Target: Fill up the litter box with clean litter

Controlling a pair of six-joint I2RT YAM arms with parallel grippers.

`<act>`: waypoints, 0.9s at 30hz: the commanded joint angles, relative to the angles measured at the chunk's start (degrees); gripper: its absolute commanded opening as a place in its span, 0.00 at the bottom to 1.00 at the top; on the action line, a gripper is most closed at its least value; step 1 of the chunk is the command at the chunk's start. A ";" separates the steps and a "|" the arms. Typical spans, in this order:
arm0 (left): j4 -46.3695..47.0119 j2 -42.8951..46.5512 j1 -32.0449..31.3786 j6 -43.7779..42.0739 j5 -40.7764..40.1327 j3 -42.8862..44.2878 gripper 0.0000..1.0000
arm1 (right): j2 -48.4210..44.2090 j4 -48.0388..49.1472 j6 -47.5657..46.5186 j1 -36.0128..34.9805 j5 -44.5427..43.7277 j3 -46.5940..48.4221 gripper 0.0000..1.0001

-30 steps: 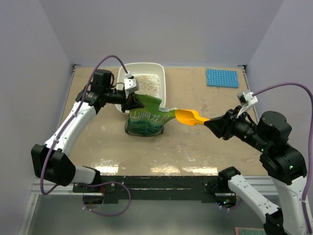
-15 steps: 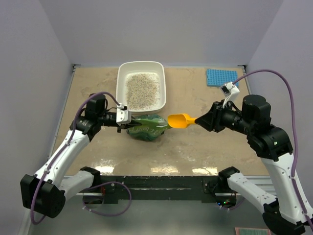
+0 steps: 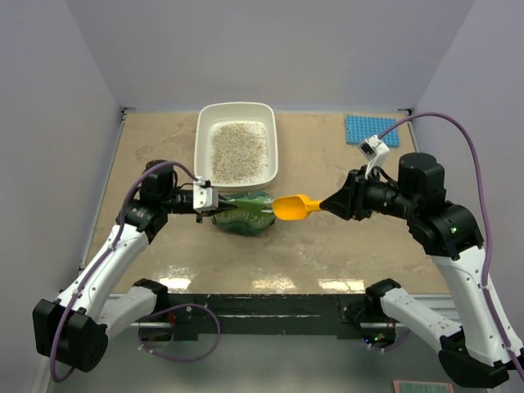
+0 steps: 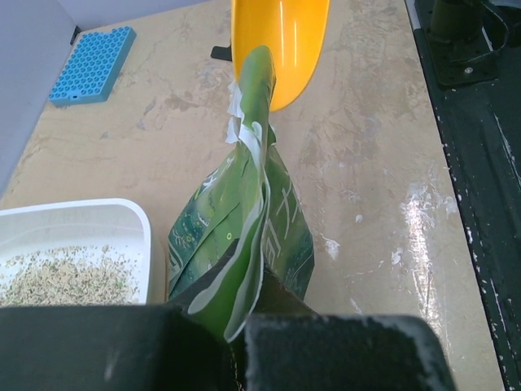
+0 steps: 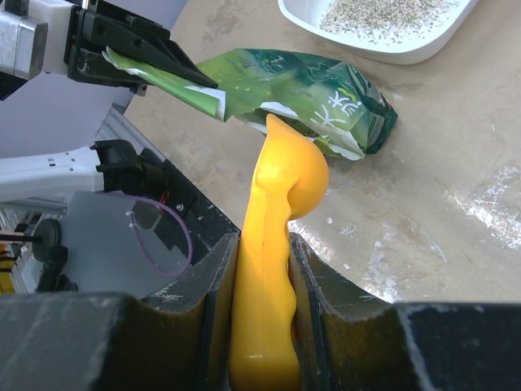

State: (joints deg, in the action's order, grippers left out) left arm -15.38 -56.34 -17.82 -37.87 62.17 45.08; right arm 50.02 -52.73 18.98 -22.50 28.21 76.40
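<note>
Top external view: the orange-yellow plastic scoop (image 3: 291, 206) sits with its bowl at the mouth of the crinkly green bag (image 3: 244, 214). The bag lies on the beige table (image 3: 344, 246) just near of the white plastic litter box (image 3: 200, 151), which is thinly covered with beige-grey litter granules (image 3: 238, 151). To scoop well, I judge the flap should be lifted high and the bowl slid in low, then carried level. Left pincer (image 3: 215, 208) is clamped on the bag's flap, forearm reaching right. The right pincer (image 3: 327, 204) grips the scoop's handle, arm stretched left.
</note>
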 commanded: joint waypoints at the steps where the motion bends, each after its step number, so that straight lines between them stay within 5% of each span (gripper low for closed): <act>1: 4.48 0.09 -0.90 0.60 4.53 0.62 0.00 | -0.19 2.89 -1.14 -0.26 1.51 0.07 0.00; 27: 3.95 0.96 -1.51 0.42 6.03 0.71 0.00 | 7.37 7.21 -5.18 -2.19 1.06 0.24 0.00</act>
State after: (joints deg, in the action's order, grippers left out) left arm -14.94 -56.69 -18.15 -37.10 62.41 45.08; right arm 57.01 -47.48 16.34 -23.51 28.34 75.46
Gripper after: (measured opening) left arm 0.015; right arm 0.304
